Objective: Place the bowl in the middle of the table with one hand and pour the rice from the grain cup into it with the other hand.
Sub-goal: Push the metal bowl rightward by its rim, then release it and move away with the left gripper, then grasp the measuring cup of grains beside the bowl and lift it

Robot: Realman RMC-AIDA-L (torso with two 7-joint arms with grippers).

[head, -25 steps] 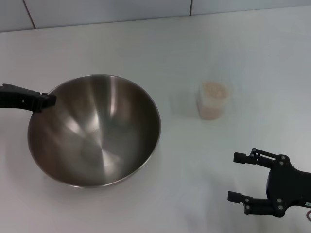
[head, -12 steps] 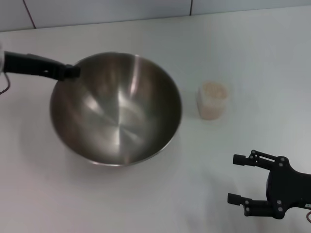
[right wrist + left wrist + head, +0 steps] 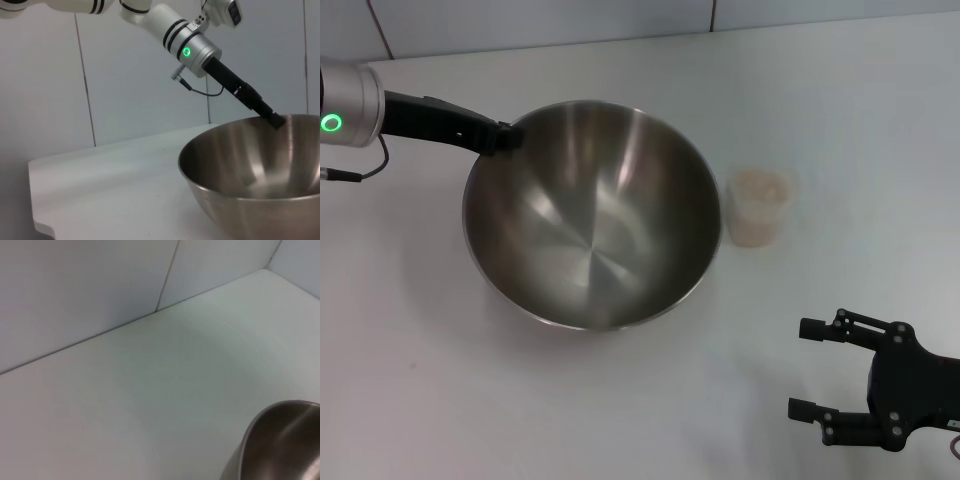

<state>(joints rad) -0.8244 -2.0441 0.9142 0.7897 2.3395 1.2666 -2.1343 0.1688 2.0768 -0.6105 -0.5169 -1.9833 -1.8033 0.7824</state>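
On table (image 3: 620, 400), left pincer (image 3: 505, 137) gripping bowl (image 3: 592, 215) rim, grain cup (image 3: 758, 207) beside

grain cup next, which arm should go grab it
Right. The right gripper hangs open and free on the grain cup side, while the left gripper is shut on the bowl rim.

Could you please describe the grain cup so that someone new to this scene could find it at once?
On the white table, find the big steel bowl held at its rim by the left gripper. The cup stands just beside the bowl, on the side toward the open right gripper. It is small, clear and frosted, filled with pale rice.
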